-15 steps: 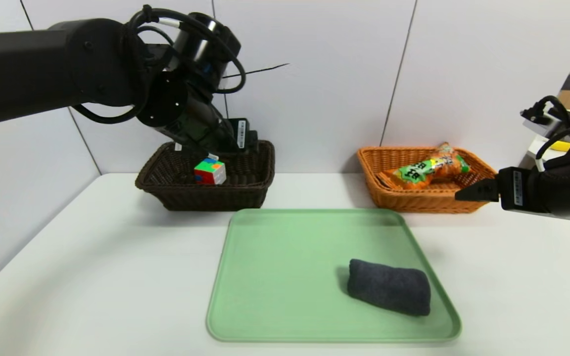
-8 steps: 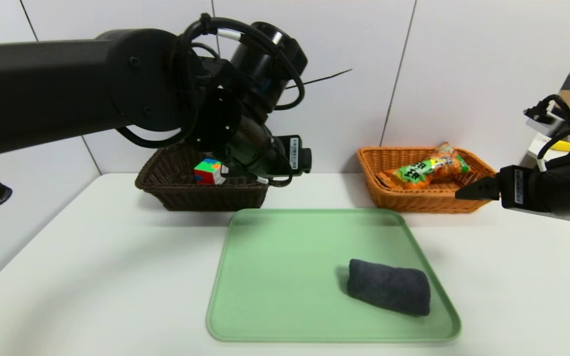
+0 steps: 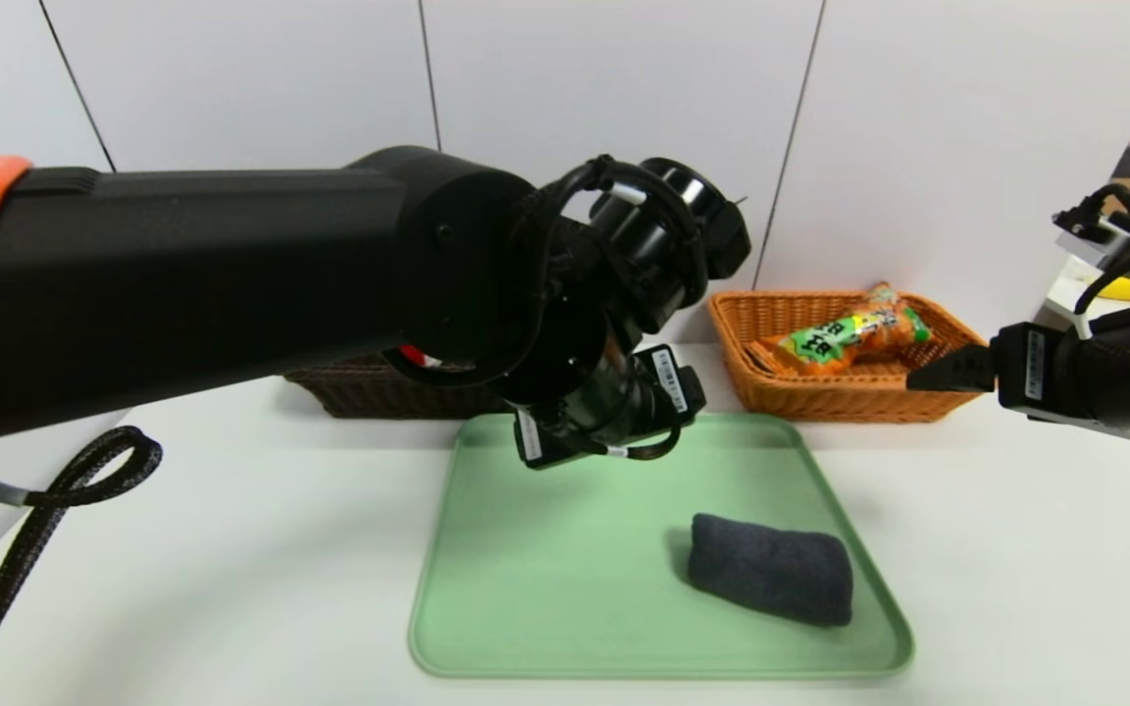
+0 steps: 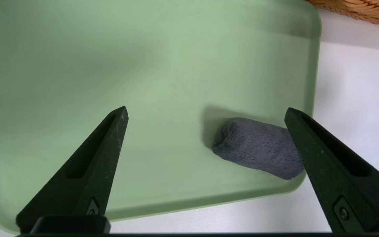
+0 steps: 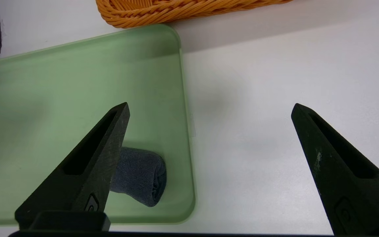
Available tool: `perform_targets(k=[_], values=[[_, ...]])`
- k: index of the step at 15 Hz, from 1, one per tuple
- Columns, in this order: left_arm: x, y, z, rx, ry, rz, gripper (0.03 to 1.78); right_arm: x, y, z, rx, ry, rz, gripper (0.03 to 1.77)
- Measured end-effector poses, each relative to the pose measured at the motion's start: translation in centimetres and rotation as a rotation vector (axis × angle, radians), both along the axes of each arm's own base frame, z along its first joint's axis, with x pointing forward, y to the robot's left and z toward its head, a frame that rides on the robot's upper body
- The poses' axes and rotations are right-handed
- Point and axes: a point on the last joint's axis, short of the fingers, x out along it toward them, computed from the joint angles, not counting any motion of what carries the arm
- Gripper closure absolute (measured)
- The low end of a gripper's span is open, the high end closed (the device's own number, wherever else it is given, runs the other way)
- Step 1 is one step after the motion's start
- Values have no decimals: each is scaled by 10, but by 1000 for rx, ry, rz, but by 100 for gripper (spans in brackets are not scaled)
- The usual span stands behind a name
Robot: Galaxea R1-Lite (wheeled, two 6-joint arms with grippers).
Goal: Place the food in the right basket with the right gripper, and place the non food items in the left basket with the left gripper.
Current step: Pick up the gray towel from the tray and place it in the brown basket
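Left gripper [image 4: 206, 107] above the tray [image 3: 565, 628], fingers wide apart — towel [image 3: 771, 571] lies nearer and right, long axis left–right; right gripper [image 5: 211, 103] parked right, fingers apart

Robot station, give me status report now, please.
Left gripper open, empty, above green tray. Dark rolled cloth on tray, not yet gripped. Right gripper open, empty, beside right basket. Nothing blocking cloth.
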Motion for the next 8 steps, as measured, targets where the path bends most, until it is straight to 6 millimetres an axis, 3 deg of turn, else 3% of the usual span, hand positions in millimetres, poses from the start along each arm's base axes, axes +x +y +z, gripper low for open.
perform_targets(k=[8], values=[[-22,-41,-22,-125,123,-15,12,-8,-1,-6,22,18,-19,10]])
